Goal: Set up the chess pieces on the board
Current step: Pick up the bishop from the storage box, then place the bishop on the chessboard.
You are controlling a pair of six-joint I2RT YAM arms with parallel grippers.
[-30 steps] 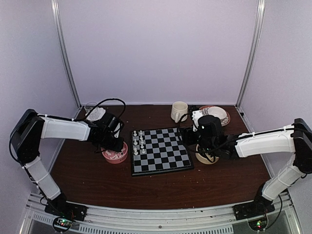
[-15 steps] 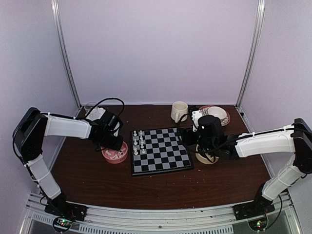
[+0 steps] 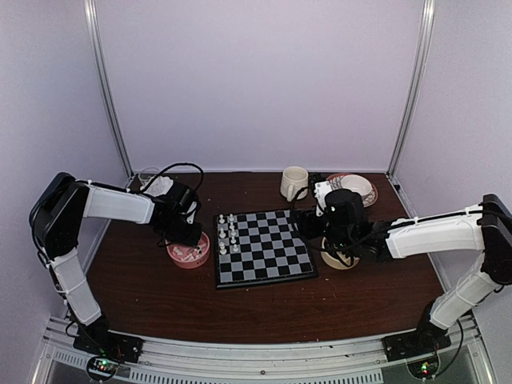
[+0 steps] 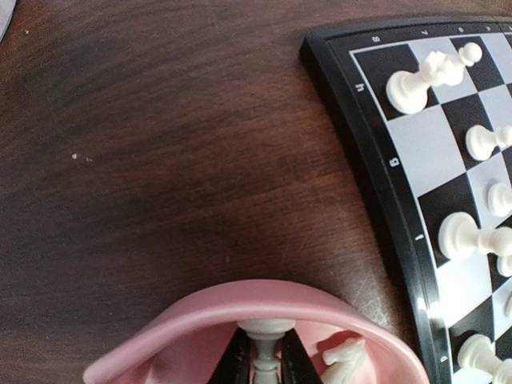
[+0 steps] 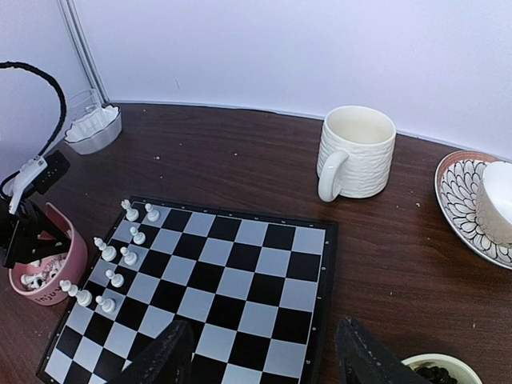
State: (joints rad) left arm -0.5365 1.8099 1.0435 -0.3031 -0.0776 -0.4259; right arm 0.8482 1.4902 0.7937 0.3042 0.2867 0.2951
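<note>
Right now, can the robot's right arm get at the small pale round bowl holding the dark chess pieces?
Probably yes. The right gripper hangs open close beside the pale round bowl. Nothing stands between them, and the dark chess pieces inside lie uncovered.

- White chess pieces (image 3: 227,234) stand towards the back of the two left columns of the board (image 3: 268,260), centre frame; its other squares are open.
- A pink bowl (image 3: 189,254) sits just beside the board's left edge, with the left claw (image 4: 266,354) inside.
- A mug (image 3: 294,183) and saucer (image 3: 358,190) stand behind the board, upper right.
- Bare tabletop (image 3: 264,308) spans the lower frame.
</note>
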